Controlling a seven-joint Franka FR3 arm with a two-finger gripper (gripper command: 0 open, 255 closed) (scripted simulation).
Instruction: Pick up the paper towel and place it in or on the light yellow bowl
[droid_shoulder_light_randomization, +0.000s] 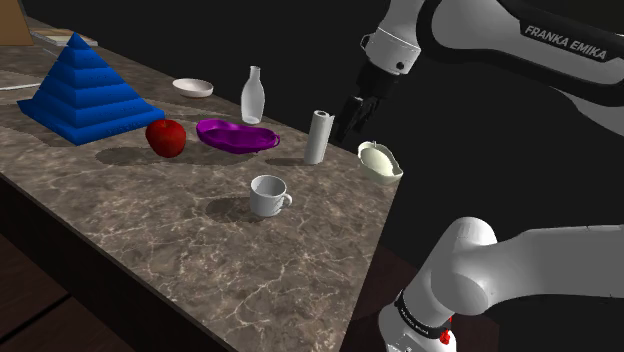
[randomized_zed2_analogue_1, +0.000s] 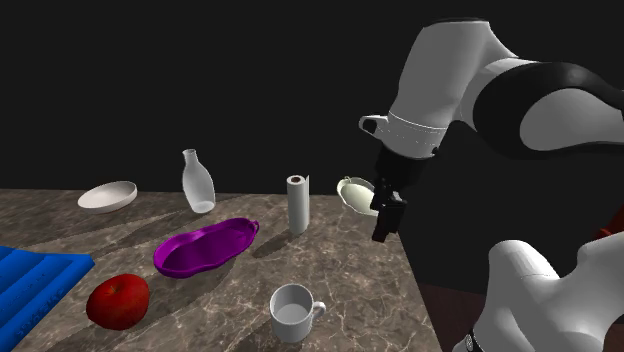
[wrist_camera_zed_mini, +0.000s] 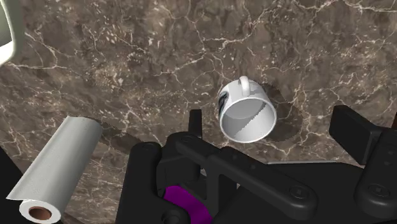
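The hand (droid_shoulder_light_randomization: 346, 133), wide and empty near the upright paper towel (droid_shoulder_light_randomization: 317, 137), should straddle the roll squarely and close gently so it does not topple.

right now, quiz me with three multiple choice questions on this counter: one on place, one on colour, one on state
1. Where is the mug?
A on the floor
B on the counter, nearer the shoulder camera than the roll
C atop the roll

2. The dish beside the apple is
A green
B purple
C orange

3. The roll is
A upright, unheld
B lying flat
C held aloft

Answers: B, it stands alone before the roll; B, it renders purple; A, it stands clear of the open gripper.
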